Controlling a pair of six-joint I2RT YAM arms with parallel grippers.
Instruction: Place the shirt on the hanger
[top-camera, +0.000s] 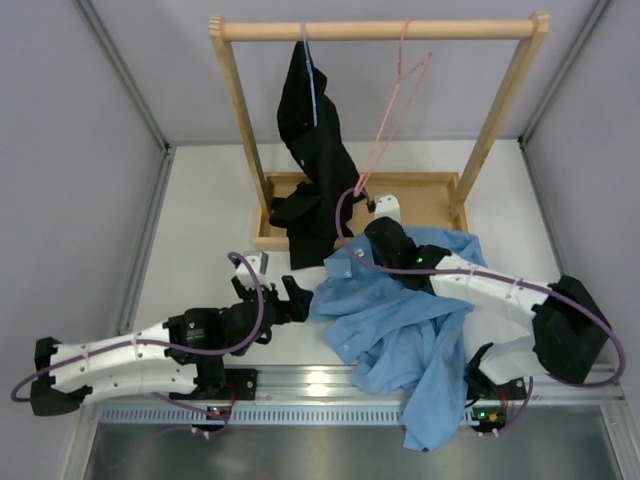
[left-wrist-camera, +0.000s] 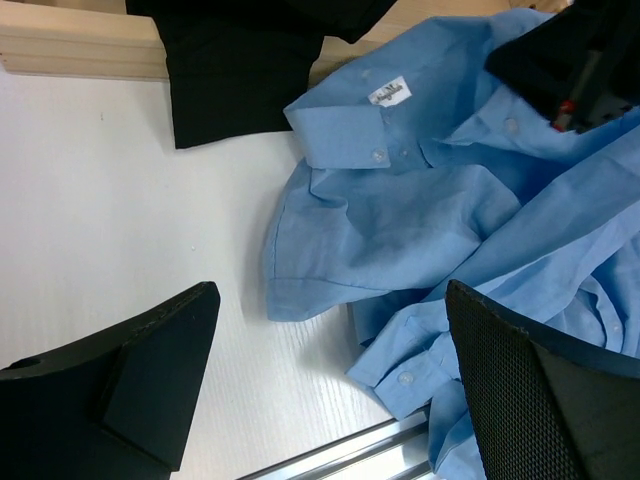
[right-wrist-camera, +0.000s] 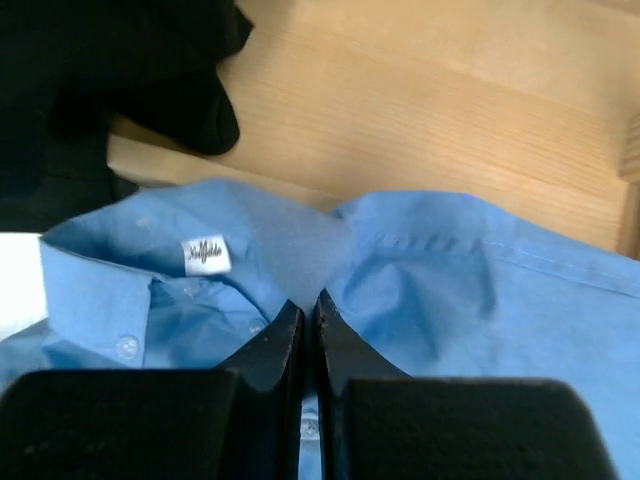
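The light blue shirt lies crumpled on the white table, one part trailing over the near edge. Its collar and white neck label face the wooden base. My right gripper is shut on a fold of the shirt just behind the collar. In the top view the right gripper sits at the shirt's far end. My left gripper stands open over bare table at the shirt's left edge, holding nothing. The pink wire hanger hangs from the rack's rail, above the right gripper.
A wooden rack stands at the back on a tray-like base. A black garment hangs there on a pale blue hanger, its hem draped over the base. A metal rail runs along the near table edge.
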